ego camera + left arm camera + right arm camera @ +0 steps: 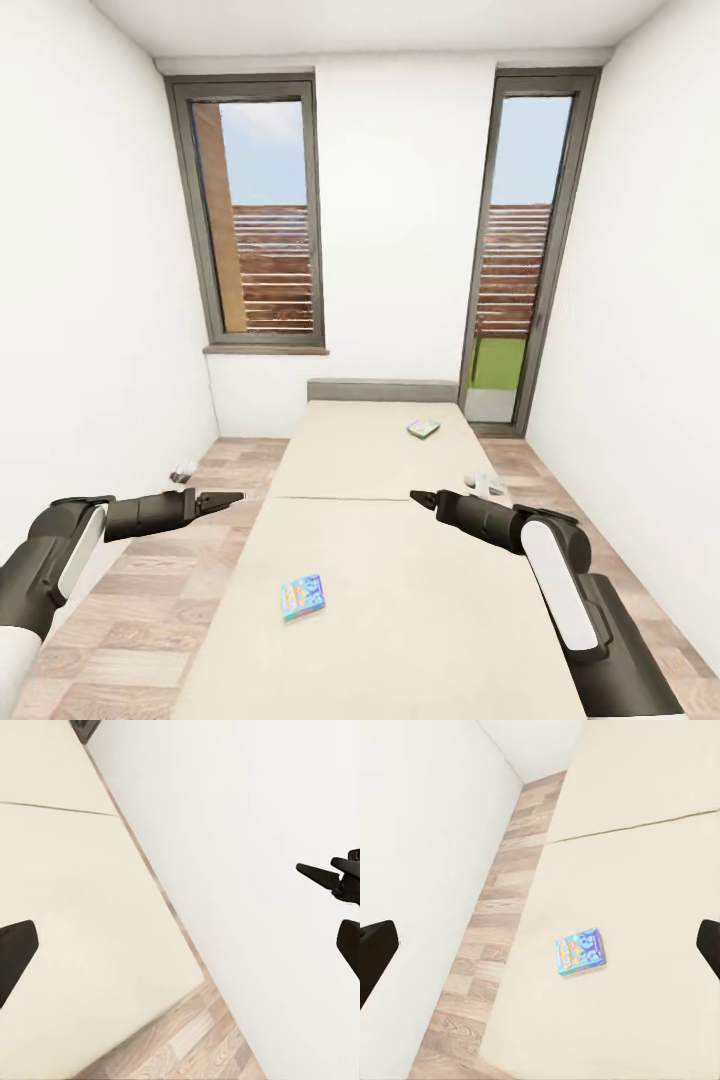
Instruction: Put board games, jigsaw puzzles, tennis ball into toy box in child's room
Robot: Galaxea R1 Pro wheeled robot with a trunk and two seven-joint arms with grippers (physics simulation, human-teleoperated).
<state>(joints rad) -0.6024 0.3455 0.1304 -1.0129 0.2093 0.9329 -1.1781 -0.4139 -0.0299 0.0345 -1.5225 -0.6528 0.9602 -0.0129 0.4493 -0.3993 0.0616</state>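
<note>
I'm facing the bed (400, 560) lengthwise, with the blue board game (302, 597) lying flat on the near mattress and the white-green board game (423, 428) on the far one, both well apart from my arms. The left claw (228, 498) and right claw (420, 497) hover empty over the bed's sides, wide open. I'd judge the blue box comes first, being nearer.

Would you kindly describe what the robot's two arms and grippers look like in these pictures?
Both arms are dark grey to black with rounded segments, each bearing a white panel along the forearm. Each tapers into a slim black gripper, left gripper and right gripper, ending in pointed fingers. No cables or markings are visible.
</note>
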